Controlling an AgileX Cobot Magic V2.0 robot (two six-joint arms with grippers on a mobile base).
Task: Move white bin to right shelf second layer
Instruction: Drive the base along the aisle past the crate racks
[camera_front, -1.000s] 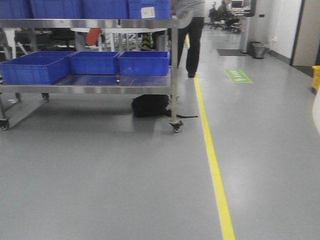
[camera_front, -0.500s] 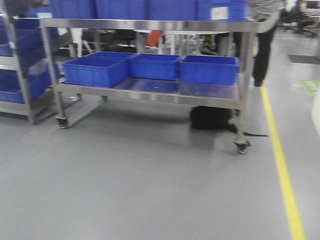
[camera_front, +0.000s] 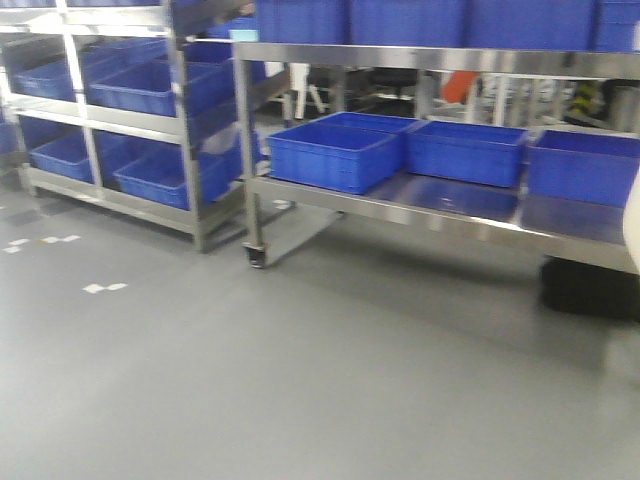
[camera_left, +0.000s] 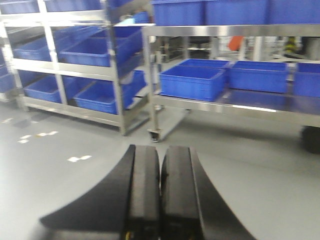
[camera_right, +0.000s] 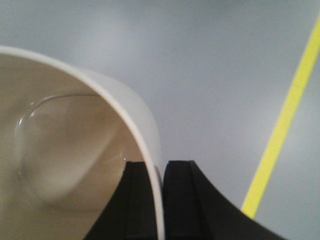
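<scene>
Since a second ago the front view has swung left. The cart (camera_front: 400, 205) now sits to the right, and a steel rack (camera_front: 190, 150) holding blue crates (camera_front: 150, 90) on sloped levels has come in at the left. The person and the yellow line (camera_right: 280, 135) have left that view.

The right gripper (camera_right: 160, 166) is clamped on the white bin (camera_right: 75, 150), with one finger inside its wall and the other outside. The bin hangs over bare grey floor (camera_right: 210, 65), with the line off to its right. A pale sliver of it shows at the front view's right edge.

The left gripper (camera_left: 160, 150) has its fingers pressed together with nothing between them, and it faces the rack and cart.
</scene>
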